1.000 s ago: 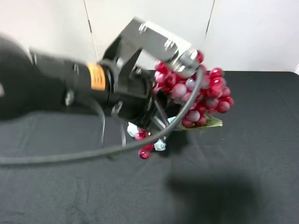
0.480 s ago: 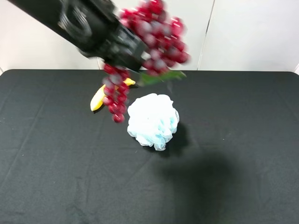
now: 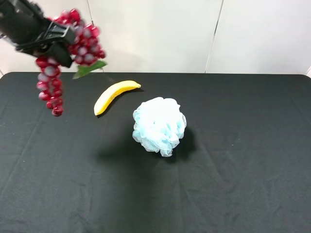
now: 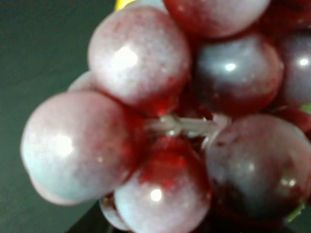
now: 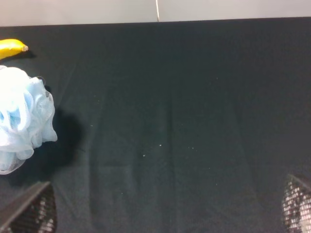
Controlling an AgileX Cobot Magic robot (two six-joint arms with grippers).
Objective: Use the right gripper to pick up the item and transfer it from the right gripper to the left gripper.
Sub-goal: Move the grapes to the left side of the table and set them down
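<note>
The grape bunch (image 3: pixel 83 42) is glossy dark red and pinkish, with a green leaf (image 3: pixel 90 68) and a strand hanging down (image 3: pixel 49 92). My left gripper (image 3: pixel 57 44) is shut on it and holds it high in the air at the far upper left of the exterior view. In the left wrist view the grapes (image 4: pixel 160 126) fill the picture and hide the fingers. My right gripper (image 5: pixel 163 211) is open and empty, with its mesh-padded fingertips (image 5: pixel 29 213) far apart above bare black cloth. It does not show in the exterior view.
A yellow banana (image 3: pixel 115 95) lies on the black table (image 3: pixel 243 170) at the back left of centre. A fluffy pale-blue and white mesh puff (image 3: pixel 159 125) sits in the middle. Both also show in the right wrist view, the banana (image 5: pixel 10 47) and the puff (image 5: pixel 22 116).
My left arm has carried the grape bunch from over the table's middle up and away to the far upper left. The banana and the puff are now uncovered.
</note>
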